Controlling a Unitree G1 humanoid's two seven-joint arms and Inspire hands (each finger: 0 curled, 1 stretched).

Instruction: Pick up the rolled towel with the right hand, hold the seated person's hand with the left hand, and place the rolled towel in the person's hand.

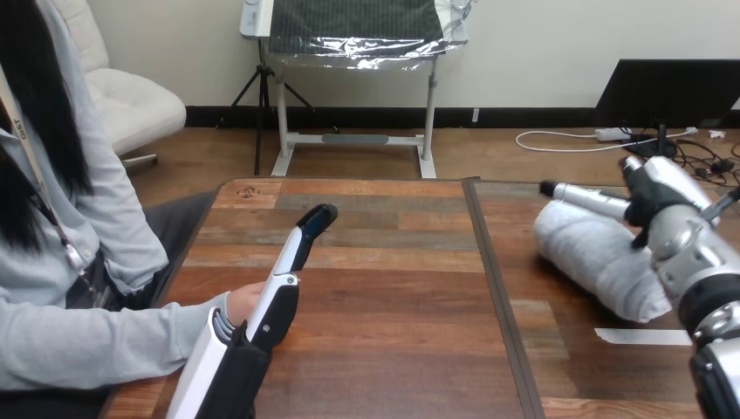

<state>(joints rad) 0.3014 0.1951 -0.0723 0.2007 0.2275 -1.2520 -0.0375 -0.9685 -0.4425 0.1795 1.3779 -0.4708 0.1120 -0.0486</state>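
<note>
At near left edge of brown wooden table [384, 332], left hand [275, 310] with fingers held straight, touching person's hand [243, 301] beside it, farther right, white-grey rolled towel [593, 262] lying on table, right hand [654, 205] resting on its far end, fingers stretched straight.

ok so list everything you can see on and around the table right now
table: one, brown wood, across the view
rolled towel: one, pale grey, on the table's right part
strip: one, white, flat on the table just in front of the towel
person's hand: one, at the table's left edge
left hand: one, black and white, beside the person's hand, fingers straight
right hand: one, silver-grey and black, above the towel's far end, fingers straight
</note>
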